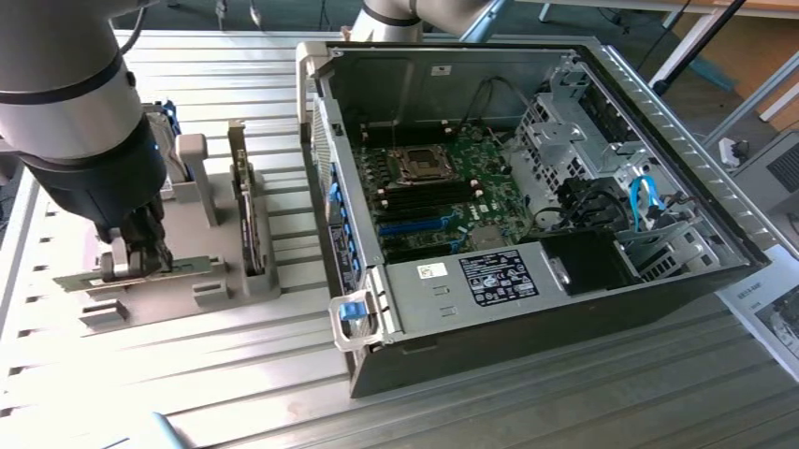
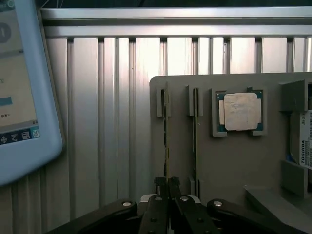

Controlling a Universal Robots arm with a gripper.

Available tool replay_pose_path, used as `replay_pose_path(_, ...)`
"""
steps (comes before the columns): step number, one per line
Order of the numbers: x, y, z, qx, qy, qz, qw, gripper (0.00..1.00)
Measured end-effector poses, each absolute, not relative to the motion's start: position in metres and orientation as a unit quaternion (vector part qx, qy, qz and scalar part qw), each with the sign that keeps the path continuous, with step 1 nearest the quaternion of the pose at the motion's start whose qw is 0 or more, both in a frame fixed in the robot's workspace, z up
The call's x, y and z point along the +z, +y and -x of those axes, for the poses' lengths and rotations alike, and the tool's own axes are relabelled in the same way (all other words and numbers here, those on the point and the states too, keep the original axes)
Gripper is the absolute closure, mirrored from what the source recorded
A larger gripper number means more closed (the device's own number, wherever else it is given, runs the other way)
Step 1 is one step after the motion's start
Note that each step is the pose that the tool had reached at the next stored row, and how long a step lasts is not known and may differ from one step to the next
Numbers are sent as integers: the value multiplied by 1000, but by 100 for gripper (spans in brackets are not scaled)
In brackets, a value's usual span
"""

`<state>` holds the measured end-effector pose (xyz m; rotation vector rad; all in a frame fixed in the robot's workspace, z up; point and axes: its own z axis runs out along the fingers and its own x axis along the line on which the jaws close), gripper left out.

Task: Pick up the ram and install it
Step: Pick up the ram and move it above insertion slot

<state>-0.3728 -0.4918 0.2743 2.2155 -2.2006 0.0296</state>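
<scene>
Ram on edge above its slot, pinched by the gripper

The ram (image 2: 165, 131) is held on its thin edge above the grey holder (image 2: 209, 161), long axis along the slot, running straight away from the gripper (image 2: 168, 187); the fingers (image 2: 160, 186) are nearly together, clamped around its middle; a second stick (image 2: 195, 126) lies parallel just beside; then the processor (image 2: 240, 111); the open case (image 1: 525, 355) sits well apart.

Lab: aluminium-profile bench (image 1: 250, 374), opened PC tower (image 1: 562, 327)
</scene>
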Motion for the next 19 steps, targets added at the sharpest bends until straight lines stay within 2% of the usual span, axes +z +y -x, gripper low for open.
replay_pose_path(19,331,-492,373,11,-705,-710,8,88)
